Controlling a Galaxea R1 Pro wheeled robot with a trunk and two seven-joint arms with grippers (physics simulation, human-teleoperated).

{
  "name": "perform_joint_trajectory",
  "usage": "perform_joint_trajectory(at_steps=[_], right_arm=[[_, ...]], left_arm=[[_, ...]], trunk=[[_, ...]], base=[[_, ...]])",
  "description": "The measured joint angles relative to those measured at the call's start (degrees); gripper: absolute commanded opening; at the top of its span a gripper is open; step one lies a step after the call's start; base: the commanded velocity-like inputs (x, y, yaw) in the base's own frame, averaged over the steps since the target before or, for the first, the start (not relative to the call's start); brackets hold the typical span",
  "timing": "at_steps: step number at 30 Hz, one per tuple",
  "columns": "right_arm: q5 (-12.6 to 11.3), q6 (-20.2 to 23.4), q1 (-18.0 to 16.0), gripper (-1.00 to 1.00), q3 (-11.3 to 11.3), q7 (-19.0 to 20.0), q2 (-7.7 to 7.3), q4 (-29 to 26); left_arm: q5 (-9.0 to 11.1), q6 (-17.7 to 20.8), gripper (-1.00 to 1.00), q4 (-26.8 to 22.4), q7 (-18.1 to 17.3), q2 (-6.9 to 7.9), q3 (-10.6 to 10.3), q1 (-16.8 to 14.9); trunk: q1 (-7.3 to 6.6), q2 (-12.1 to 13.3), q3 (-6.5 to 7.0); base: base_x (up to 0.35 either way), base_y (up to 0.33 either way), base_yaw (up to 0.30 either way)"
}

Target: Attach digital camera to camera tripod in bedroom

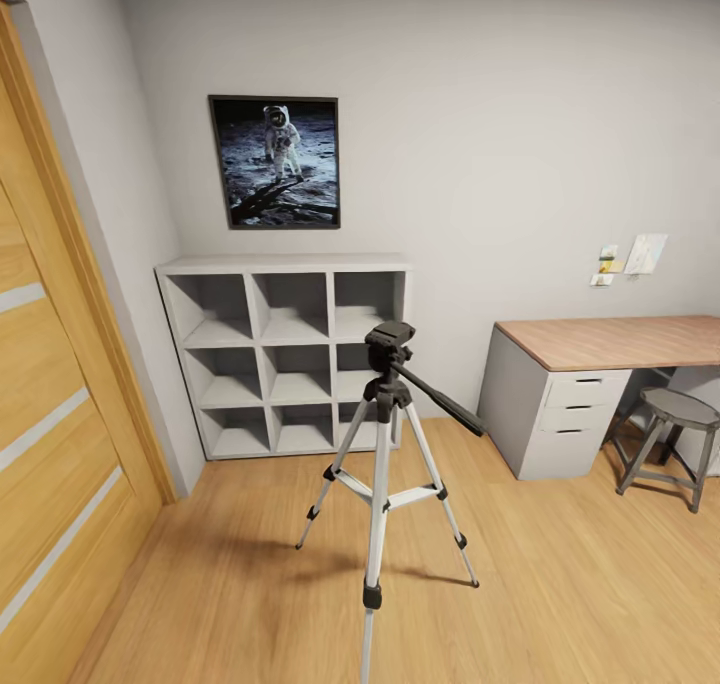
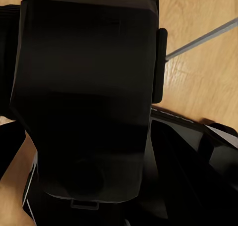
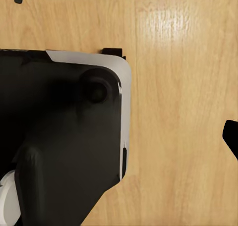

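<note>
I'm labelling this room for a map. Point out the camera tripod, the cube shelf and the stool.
camera tripod (image 1: 389, 347): head view, on its black head.
cube shelf (image 1: 285, 264): head view, on its top board.
stool (image 1: 682, 406): head view, on its round seat.

A framed black-and-white astronaut photograph (image 1: 275, 161) hung on the pale grey wall (image 1: 500, 114). Directly beneath it stood a white nine-cube shelf unit (image 1: 285, 354), cubes bare. To the right, a desk (image 1: 610, 342) with a wood top and white three-drawer pedestal sat against the wall; a grey round stool (image 1: 678, 409) was tucked beside it. Small paper notes (image 1: 628, 259) were pinned above the desk. A wooden door with pale stripes (image 1: 50, 414) was at left. The floor was light wood planks (image 1: 560, 584).
</note>
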Motion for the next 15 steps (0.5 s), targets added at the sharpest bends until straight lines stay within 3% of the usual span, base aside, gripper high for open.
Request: perform_joint_trajectory(at_steps=[10, 15], right_arm=[[0.3, 0.1, 1.9, 1.00, -0.5, -0.2, -0.63, -0.6], [1.6, -0.4, 3.5, 1.00, 0.8, -0.5, -0.14, -1.5]], left_arm=[[0.2, 0.0, -1.00, 0.0, 0.1, -0.02, 0.1, 0.2], [0.2, 0.0, -1.00, 0.0, 0.1, -0.03, 0.1, 0.2]], trunk=[[0.00, 0.0, 0.00], [0.00, 0.0, 0.00]], base=[[0.000, 0.000, -0.001], [0.000, 0.000, 0.000]])
